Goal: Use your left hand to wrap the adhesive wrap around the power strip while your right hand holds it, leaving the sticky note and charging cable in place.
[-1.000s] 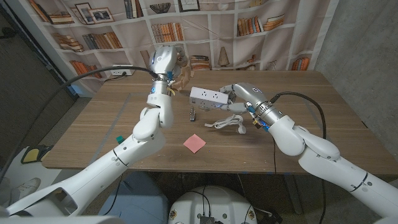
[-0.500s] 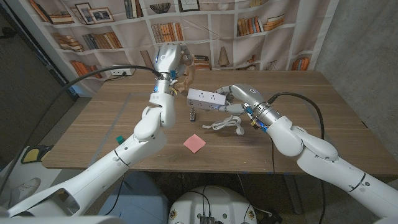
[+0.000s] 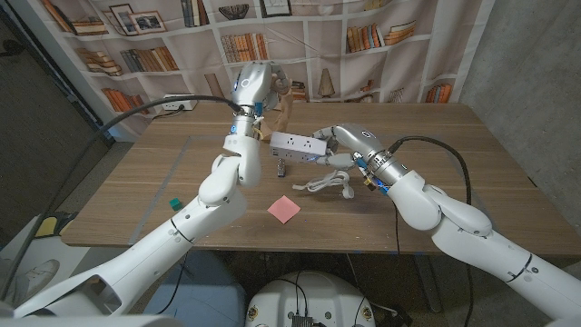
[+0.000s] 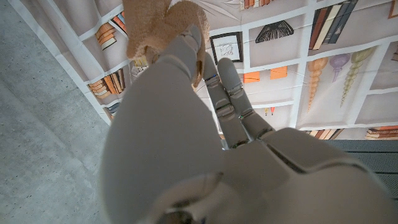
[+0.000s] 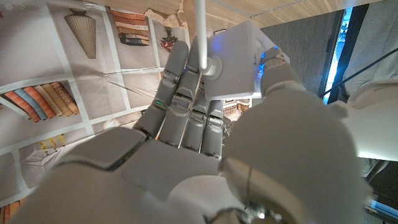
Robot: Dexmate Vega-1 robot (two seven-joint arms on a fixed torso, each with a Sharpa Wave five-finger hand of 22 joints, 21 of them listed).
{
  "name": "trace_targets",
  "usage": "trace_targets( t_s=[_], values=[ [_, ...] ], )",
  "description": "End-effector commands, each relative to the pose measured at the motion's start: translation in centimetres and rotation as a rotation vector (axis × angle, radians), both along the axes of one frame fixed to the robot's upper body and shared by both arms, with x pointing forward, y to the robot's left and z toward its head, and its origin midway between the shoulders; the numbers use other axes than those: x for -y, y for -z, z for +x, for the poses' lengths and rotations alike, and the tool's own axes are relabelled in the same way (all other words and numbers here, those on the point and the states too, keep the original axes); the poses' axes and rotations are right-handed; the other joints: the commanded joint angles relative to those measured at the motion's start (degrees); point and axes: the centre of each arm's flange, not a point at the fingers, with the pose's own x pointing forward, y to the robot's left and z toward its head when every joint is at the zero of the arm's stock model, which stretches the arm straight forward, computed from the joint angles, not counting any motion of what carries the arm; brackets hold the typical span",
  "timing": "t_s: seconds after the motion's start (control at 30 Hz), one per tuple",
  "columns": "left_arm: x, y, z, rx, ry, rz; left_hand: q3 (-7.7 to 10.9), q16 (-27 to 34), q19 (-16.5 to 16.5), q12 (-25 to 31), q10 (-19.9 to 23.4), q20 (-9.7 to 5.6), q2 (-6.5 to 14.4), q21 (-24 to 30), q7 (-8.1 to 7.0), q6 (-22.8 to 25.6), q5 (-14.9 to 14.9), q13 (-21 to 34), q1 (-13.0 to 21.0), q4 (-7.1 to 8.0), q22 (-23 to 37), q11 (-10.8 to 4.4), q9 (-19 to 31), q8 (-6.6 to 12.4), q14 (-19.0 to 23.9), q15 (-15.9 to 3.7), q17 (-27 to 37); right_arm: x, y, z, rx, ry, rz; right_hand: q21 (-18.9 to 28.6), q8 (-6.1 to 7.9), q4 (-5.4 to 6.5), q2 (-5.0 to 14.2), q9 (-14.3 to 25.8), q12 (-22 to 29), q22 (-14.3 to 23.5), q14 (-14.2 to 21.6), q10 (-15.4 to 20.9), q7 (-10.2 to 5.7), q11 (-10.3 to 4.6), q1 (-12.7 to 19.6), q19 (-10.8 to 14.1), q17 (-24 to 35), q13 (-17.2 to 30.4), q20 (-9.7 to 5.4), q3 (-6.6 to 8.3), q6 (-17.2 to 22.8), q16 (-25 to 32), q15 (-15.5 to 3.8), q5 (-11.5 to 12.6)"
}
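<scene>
Head view, item one: left hand (image 3: pixel 257 84), raised above the far side of the table (image 3: pixel 490 154), fingers closed on a tan strip of adhesive wrap (image 3: pixel 283 107) that hangs from it toward the power strip. Left wrist view confirms the wrap (image 4: pixel 163 25) bunched at the fingertips.

Item two: right hand (image 3: pixel 343 138), fingers curled around one end of the white power strip (image 3: pixel 298 145), lifting it clear of the table. Right wrist view shows the strip's end (image 5: pixel 239 59) clamped between thumb and fingers, its cord running out.

Item three: power strip, roughly level, sockets up, between the two hands; the wrap's lower end appears to meet its left end, though contact is not clear.

Item four: the power strip's own white cord, bundled and hanging from it.

Item five: pink sticky note (image 3: pixel 283 208), flat on the table nearer the robot, apart from both hands.

Progress, by judgement: hold established, wrap drawn out; no completed turns visible. Winding remains. Note undisturbed.
</scene>
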Motion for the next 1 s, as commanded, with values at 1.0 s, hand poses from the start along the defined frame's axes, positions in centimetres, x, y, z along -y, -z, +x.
trace_targets(
  t_s=[1.0],
  values=[
    [3.0, 0.3, -2.2, 0.048, 0.142, 0.041, 0.23, -0.24, -0.18, 0.70, 6.04, -0.06, -0.15, 0.84, -0.25, 1.33, 0.86, -0.56, -0.08, 0.69, -1.78, 1.44, -1.21, -0.22, 5.60, -4.71, -0.31, -1.9, 0.7, 0.6, -0.027, -0.035, -0.014, 0.49, 0.09, 0.28, 7.97, 0.24, 0.08, -0.09, 5.36, 7.66, -4.86, -7.37, 7.19, -0.48, 0.39, 7.15, -4.76, 3.99, 5.01, -0.01, -7.36, 0.44]
  ],
)
